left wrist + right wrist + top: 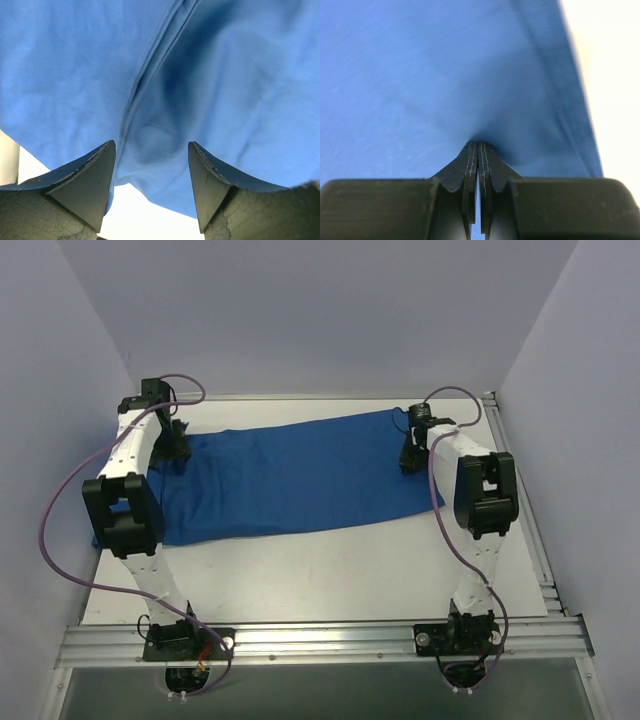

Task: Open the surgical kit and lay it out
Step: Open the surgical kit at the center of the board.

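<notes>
Blue cloth (300, 480) lies on the far half of the white bench (330, 570) as a long strip running left to right, mostly flat with light wrinkles.

Right hand (412, 455) is at the cloth's right end, near the far corner. In the wrist view the right hand (477, 146) is closed tight with the cloth (420, 75) pinched between the tips. The fabric puckers toward the pinch point, and the hem runs down just to the right of it.

Left hand (175, 445) is over the cloth's left end. In the wrist view the left hand (151, 143) is wide open and grips nothing, its fingers (95, 170) straddling a raised fold in the cloth (225, 90). Tips look very close to the fabric, but I can't tell whether they touch. Bare bench shows below the cloth edge between the fingers.
</notes>
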Controlling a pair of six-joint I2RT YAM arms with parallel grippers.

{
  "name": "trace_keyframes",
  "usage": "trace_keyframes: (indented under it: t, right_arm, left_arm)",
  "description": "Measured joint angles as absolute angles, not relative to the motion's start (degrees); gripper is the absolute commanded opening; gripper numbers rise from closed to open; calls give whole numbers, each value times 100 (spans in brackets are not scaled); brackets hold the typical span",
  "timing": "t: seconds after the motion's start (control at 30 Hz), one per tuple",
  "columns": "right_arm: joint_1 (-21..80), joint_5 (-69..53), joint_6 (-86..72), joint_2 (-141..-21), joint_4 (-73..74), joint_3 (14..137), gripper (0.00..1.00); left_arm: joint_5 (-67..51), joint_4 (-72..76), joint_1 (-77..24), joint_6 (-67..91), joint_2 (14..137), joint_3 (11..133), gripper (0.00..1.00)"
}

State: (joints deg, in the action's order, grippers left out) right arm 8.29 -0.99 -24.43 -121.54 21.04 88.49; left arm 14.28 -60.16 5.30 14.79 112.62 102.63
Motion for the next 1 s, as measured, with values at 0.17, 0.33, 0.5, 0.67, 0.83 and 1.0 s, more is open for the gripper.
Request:
trace_keyframes:
  t: [0.17,0.33,0.5,0.67,0.83,1.0]
  right_arm:
    - [296,320,-2482,-11957,2036,8545,0]
    - [-276,854,-2458,-11791,2150,8353,0]
    - [8,1463,-2134,-11677,2628,8458,34]
    - [1306,1358,-1900,-11732,2783,9640,52]
    - [1625,1122,-1872,-11928,2676,10200,50]
    - [1149,908,-1881,-12287,2534,9673,12]
  left_arm:
    - [1417,-6029,528,1476,11262,10374,68]
    - [1413,-6034,451,1487,11262,10455,68]
    - [1420,-6034,331,1529,11279,10508,68]
    - [1319,-6093,270,1527,11677,11026,69]
    - [1518,-6095,-75,1542,12289,11332,70]
    - [1608,-6075,-523,1590,12604,11327,70]
